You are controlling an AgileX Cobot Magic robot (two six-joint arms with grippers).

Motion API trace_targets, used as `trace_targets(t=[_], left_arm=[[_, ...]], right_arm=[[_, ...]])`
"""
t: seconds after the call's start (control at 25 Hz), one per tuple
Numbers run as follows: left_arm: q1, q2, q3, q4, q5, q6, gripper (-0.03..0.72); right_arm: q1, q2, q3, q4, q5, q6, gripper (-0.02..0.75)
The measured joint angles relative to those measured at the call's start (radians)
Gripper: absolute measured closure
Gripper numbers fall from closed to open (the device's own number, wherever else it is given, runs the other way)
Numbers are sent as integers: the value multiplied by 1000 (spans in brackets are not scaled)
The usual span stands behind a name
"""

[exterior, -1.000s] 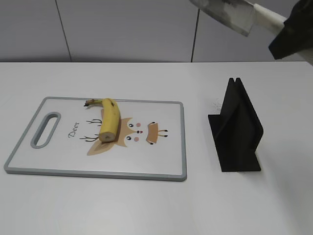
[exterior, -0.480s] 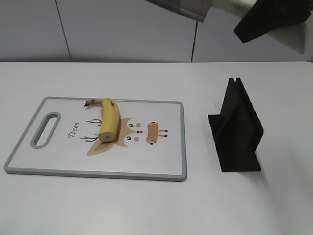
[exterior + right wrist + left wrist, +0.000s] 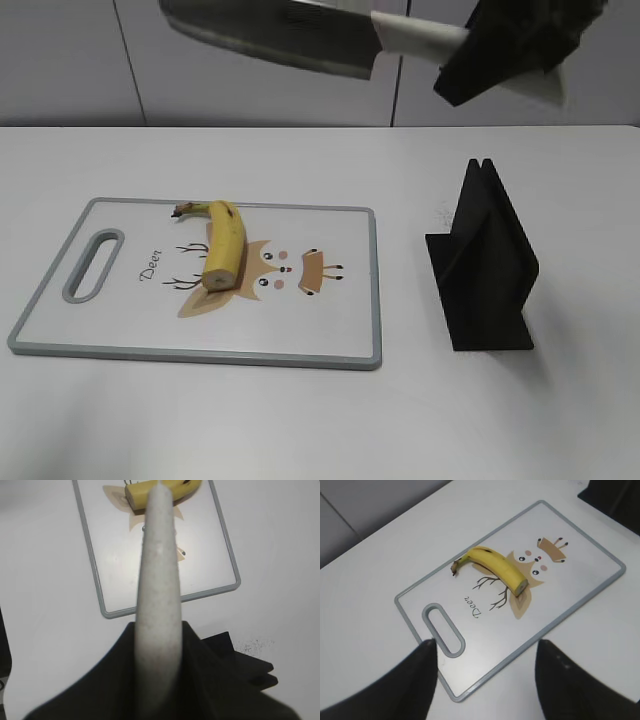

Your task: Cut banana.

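Note:
The banana (image 3: 224, 245) is short, yellow and unpeeled, with a dark stem tip and one blunt cut end. It lies on a white cutting board (image 3: 310, 320) with a grey rim and a deer print. It also shows in the left wrist view (image 3: 496, 568) and partly in the right wrist view (image 3: 187, 487). My right gripper (image 3: 500, 55) is shut on the white handle of a knife (image 3: 270, 35), held high above the board with the blade pointing left. The handle (image 3: 157, 595) runs up the middle of the right wrist view. My left gripper (image 3: 485, 675) is open and empty above the board's handle corner.
A black knife stand (image 3: 485, 265) sits on the white table to the right of the board, also seen in the right wrist view (image 3: 250, 665). The board has a grey handle slot (image 3: 93, 265) at its left end. A grey wall runs behind the table.
My right gripper has carried the knife leftward from the upper right corner, so the blade now hangs above the board. The banana and the board have not moved.

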Motion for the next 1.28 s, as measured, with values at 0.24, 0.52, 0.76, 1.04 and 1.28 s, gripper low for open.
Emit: trace_targets(t=[0.24,0.52,0.76,1.04,1.28], left_arm=[[-18,251,-225,0,124,158,99],[-187,469,-391,177,173,218,99],[-250,584,-453,264,174,220,99],[-251,651,-458,295,138,222,99],[-251,680,-459,295,117,235,99]], right_arm=[[0,72,-35,0,6,-148,568],[24,169,-104,-11,5,-253,568],[67,252,-183,-14,9,-289,568],[79,321,-227,0,19,-328,568],[81,368,-244,51,24,-374,568]])
